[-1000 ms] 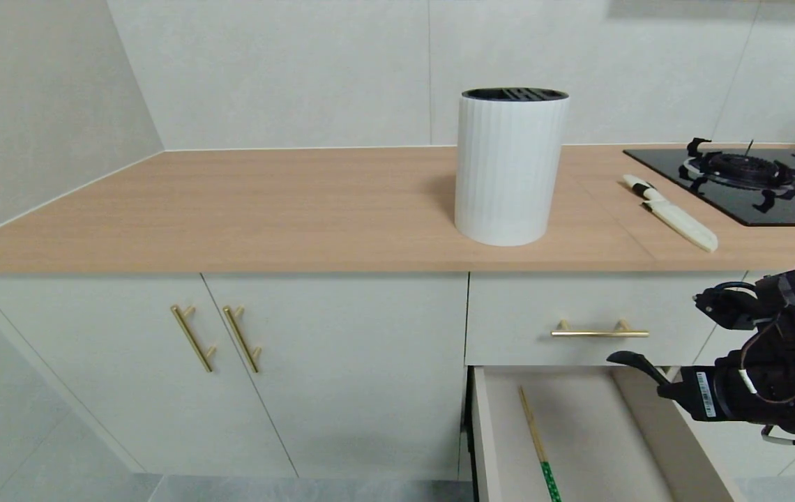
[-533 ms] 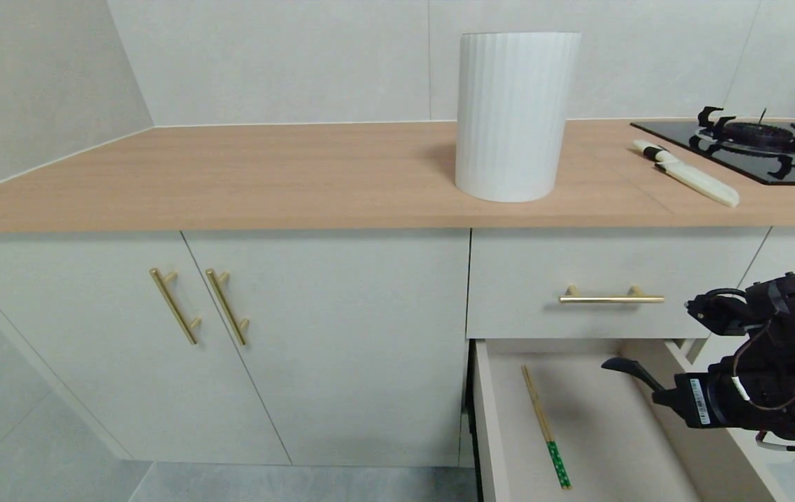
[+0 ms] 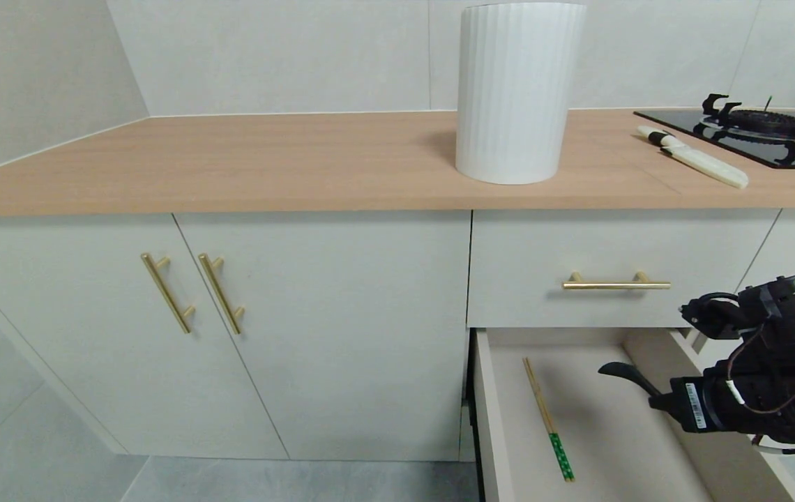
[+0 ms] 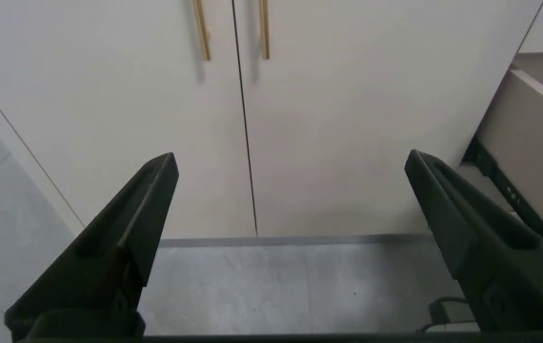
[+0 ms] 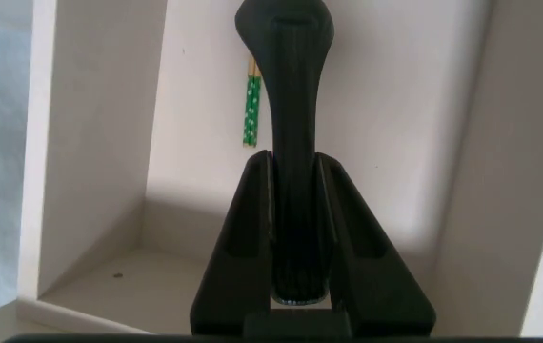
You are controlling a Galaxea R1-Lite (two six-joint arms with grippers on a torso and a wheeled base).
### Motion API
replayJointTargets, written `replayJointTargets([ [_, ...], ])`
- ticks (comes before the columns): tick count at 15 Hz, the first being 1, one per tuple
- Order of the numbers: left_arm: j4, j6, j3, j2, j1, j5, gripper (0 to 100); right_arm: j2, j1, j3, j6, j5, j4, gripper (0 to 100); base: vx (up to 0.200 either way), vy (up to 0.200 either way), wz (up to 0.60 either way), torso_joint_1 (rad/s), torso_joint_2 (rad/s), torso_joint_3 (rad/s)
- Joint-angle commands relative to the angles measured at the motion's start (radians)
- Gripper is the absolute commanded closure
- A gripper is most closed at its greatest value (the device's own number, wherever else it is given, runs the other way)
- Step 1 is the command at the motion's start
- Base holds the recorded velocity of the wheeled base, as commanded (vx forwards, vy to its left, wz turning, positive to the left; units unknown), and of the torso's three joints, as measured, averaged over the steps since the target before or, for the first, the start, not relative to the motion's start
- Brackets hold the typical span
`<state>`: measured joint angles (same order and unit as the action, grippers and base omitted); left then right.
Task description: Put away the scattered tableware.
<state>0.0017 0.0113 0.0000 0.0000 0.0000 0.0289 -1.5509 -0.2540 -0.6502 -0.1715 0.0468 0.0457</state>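
Kitchen cupboards (image 3: 314, 314) stand in front. Chopsticks (image 3: 548, 420) lie flat in the open drawer (image 3: 485, 418). Right gripper (image 3: 614, 368) hangs over it, fingers closed on a black object. Left gripper (image 4: 291, 167) is spread wide. Farther back, a knife (image 3: 694, 157) lies on the counter (image 3: 265, 160) near a white pot (image 3: 512, 90).

Light wooden countertop (image 3: 265, 160) backed by pale grey tiled walls (image 3: 286, 56). Under the countertop are two off-white cabinet doors (image 3: 342, 335) with brass bar handles (image 3: 167, 293). Beside them, a closed drawer front (image 3: 614, 244) sits above an open drawer (image 3: 488, 418). Grey tiled floor (image 3: 21, 453) lies below. A black gas hob (image 3: 767, 125) sits at the countertop's right end.
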Motion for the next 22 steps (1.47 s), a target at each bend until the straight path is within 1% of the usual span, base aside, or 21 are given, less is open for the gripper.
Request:
replayJointTargets([
  [1,0.000,0.001,0.000,0.000,0.000,0.000,0,-0.029,-0.008,0.001,0.012,-0.002,0.003,100,0.000,0.000,0.00,0.000,0.00,0.000],
  [4,0.000,0.001,0.000,0.000,0.000,0.000,0,-0.133,-0.011,0.009,0.009,-0.082,0.094,100,0.000,0.000,0.00,0.000,0.00,0.000],
  [6,0.000,0.001,0.000,0.000,0.000,0.000,0,-0.232,-0.021,0.046,0.004,-0.096,0.218,100,0.000,0.000,0.00,0.000,0.00,0.000],
  [8,0.000,0.001,0.000,0.000,0.000,0.000,0,-0.374,-0.040,0.118,0.004,-0.104,0.467,100,0.000,0.000,0.00,0.000,0.00,0.000],
  [10,0.000,0.001,0.000,0.000,0.000,0.000,0,-0.506,-0.051,0.156,0.003,-0.145,0.655,100,0.000,0.000,0.00,0.000,0.00,0.000],
  [11,0.000,0.001,0.000,0.000,0.000,0.000,0,-0.560,-0.053,0.165,-0.005,-0.162,0.724,100,0.000,0.000,0.00,0.000,0.00,0.000],
  [13,0.000,0.001,0.000,0.000,0.000,0.000,0,-0.641,-0.051,0.170,-0.020,-0.170,0.816,100,0.000,0.000,0.00,0.000,0.00,0.000],
  [19,0.000,0.001,0.000,0.000,0.000,0.000,0,-0.721,-0.048,0.167,-0.022,-0.179,0.907,100,0.000,0.000,0.00,0.000,0.00,0.000],
  [22,0.000,0.001,0.000,0.000,0.000,0.000,0,-0.726,-0.047,0.165,-0.037,-0.182,0.918,100,0.000,0.000,0.00,0.000,0.00,0.000],
])
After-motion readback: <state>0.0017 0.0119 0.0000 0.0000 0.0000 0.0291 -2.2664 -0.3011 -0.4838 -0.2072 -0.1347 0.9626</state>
